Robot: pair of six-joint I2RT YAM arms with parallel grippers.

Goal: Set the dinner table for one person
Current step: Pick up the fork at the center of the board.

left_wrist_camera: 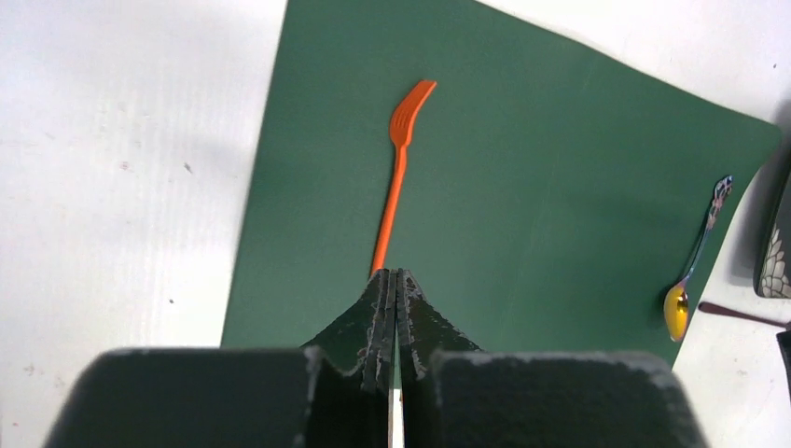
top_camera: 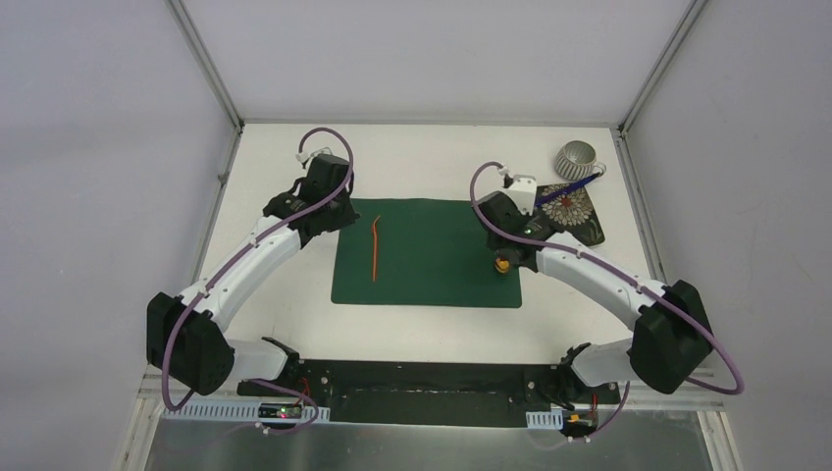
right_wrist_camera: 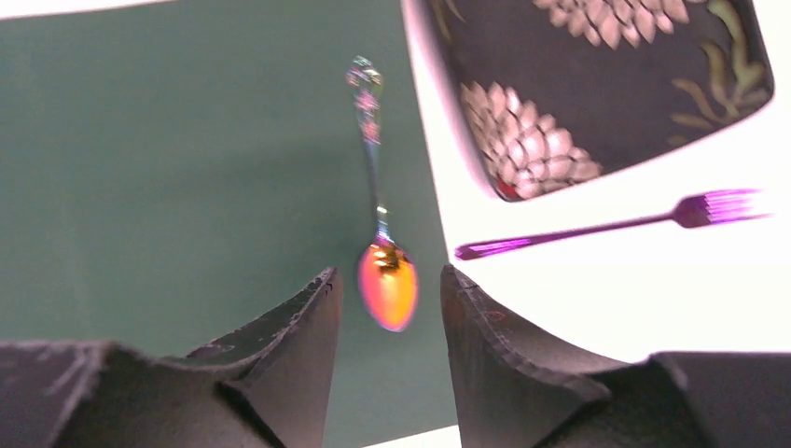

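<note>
One placemat [top_camera: 432, 257], dark green, lay on the tabletop [top_camera: 432, 167]. There were two forks, an orange one [left_wrist_camera: 399, 168] on the mat's left part and a purple one [right_wrist_camera: 606, 224] on bare white beside the plate [right_wrist_camera: 616, 84]. There was also one spoon [right_wrist_camera: 377, 201], one dark flowered plate and one ribbed grey cup [top_camera: 576, 157] at the far right corner. Two arms reached over it all.

The tabletop spread beneath both pincers. The left pincer [left_wrist_camera: 394, 280] was pressed together on nothing and hung over the mat, with the orange fork's handle end just beyond its tips. The right pincer [right_wrist_camera: 389, 275] stood spread over the mat's right edge. The spoon's golden bowl showed between the two fingers [right_wrist_camera: 312, 317], with a gap on either side. Whether the pincer was low enough to touch the spoon could not be told.

The surface was matte white and flat, and the mat sat near its middle. Thin aluminium posts [top_camera: 208, 61] rose at the far corners, with plain pale grey walls behind them.
</note>
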